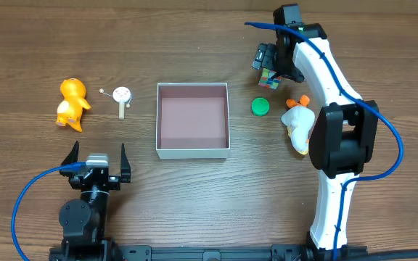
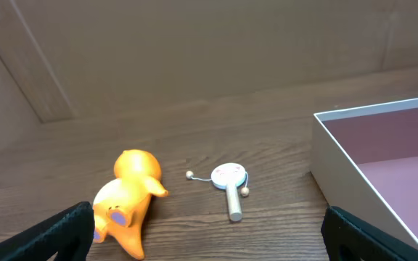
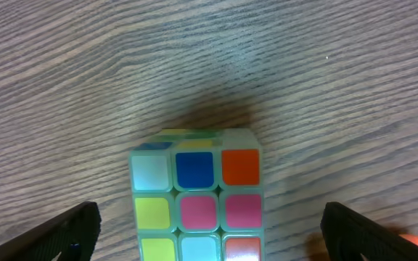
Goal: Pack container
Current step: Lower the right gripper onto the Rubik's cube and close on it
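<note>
The container [image 1: 192, 151] looks light, stiff and thin-walled, best pinched by one wall; left claw [image 1: 97, 154] and right claw [image 3: 209, 225] gape, released, empty.

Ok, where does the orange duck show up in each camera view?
Overhead: orange duck at far left, left of the box.
Left wrist: lower left, box wall at right edge.
Right wrist: not in it; only a colour cube.
Shared landmark: the little drum toy just right of the duck.
</note>
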Robot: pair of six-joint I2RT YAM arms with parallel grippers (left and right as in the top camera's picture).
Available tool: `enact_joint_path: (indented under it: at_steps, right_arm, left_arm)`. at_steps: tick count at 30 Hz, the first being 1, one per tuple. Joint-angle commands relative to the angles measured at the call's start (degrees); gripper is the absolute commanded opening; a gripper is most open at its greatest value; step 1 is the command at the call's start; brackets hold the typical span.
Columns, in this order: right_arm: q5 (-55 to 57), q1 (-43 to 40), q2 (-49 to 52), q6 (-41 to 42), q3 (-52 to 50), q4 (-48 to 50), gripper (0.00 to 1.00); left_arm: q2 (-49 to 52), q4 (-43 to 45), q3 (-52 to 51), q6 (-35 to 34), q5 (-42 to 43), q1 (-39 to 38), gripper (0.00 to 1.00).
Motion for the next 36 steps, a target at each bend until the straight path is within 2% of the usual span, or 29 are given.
enact_joint_path:
  at_steps: [1, 22, 32, 34, 36]
  right_arm:
    - [0.8, 0.0, 1.0, 0.5, -0.3, 0.0, 1.00]
    - [0.9, 0.0, 3.8, 0.3, -0.3, -1.8, 1.00]
    - [2.3, 0.0, 3.8, 0.3, -0.3, 0.5, 1.00]
    - [2.3, 0.0, 3.8, 0.3, -0.3, 0.5, 0.90]
    - [2.3, 0.0, 3.8, 0.3, -0.3, 0.5, 0.86]
  left_arm:
    - [0.1, 0.0, -0.2, 1.0, 1.0, 0.4, 1.00]
    - [0.1, 0.0, -0.2, 1.0, 1.0, 0.4, 1.00]
    - [0.1, 0.0, -0.2, 1.0, 1.0, 0.4, 1.00]
    - [0.1, 0.0, -0.2, 1.0, 1.0, 0.4, 1.00]
    - [0.1, 0.0, -0.2, 1.0, 1.0, 0.4, 1.00]
